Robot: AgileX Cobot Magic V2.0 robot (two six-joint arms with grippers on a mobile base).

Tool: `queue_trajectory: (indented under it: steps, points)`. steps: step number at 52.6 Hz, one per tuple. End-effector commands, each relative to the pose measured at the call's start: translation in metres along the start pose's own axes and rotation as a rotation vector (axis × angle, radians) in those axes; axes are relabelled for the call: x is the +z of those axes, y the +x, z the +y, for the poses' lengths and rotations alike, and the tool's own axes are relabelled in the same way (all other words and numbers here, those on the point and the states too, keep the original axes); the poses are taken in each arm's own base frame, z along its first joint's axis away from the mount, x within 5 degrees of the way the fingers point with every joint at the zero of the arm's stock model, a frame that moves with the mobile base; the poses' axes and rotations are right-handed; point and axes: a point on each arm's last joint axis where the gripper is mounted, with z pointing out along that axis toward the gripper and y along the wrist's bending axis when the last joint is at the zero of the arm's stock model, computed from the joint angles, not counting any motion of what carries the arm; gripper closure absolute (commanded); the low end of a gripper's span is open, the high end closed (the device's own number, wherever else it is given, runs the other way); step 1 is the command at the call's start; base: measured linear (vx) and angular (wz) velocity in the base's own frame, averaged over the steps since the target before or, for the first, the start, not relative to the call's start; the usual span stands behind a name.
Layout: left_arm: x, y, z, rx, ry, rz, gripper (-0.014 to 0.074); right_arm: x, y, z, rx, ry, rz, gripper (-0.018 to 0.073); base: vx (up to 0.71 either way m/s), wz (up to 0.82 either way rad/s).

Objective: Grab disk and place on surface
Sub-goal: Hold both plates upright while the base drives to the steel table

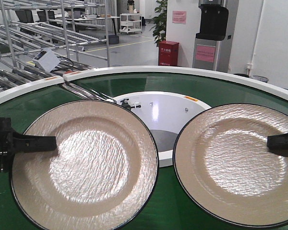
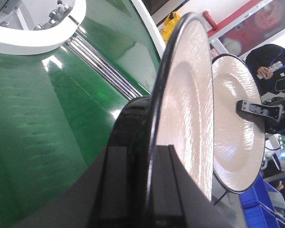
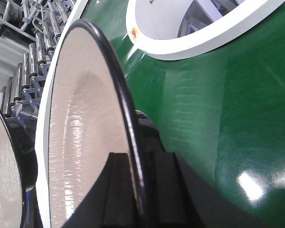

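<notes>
Two beige disks with black rims hang over the green conveyor belt (image 1: pixel 163 201). The left disk (image 1: pixel 86 165) is clamped at its left rim by my left gripper (image 1: pixel 47 143), seen edge-on as the left disk (image 2: pixel 187 109) in the left wrist view with the left gripper (image 2: pixel 149 185) closed on its rim. The right disk (image 1: pixel 233 163) is clamped at its right rim by my right gripper (image 1: pixel 273 142); the right wrist view shows the right disk (image 3: pixel 83 142) pinched by the right gripper (image 3: pixel 140 185). The steel tabletop with tape lines is out of view.
The belt's white outer rim (image 1: pixel 149 71) curves behind the disks, with a white inner hub (image 1: pixel 158 112) between them. Metal roller racks (image 1: pixel 33 48) stand at back left, a red box (image 1: pixel 168 52) and a water dispenser (image 1: pixel 209 38) behind.
</notes>
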Motion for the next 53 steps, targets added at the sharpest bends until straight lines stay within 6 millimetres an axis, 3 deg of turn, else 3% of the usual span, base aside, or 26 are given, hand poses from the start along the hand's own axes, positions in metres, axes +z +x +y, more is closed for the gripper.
queue_trajectory:
  steps: [1, 25, 53]
  points:
    - [-0.0093, -0.0094, -0.0275, -0.022, 0.125, -0.097, 0.0601, -0.0122, -0.0044, 0.0294, -0.017, -0.127, -0.065, 0.0568, 0.0, -0.01]
    - [-0.0093, -0.0093, -0.0275, -0.022, 0.125, -0.096, 0.0601, -0.0122, -0.0044, 0.0294, -0.017, -0.127, -0.065, 0.0568, -0.04, -0.13]
    - [-0.0093, -0.0092, -0.0277, -0.021, 0.127, -0.095, 0.0601, -0.0122, -0.0044, 0.0293, -0.018, -0.126, -0.066, 0.0568, -0.13, -0.49]
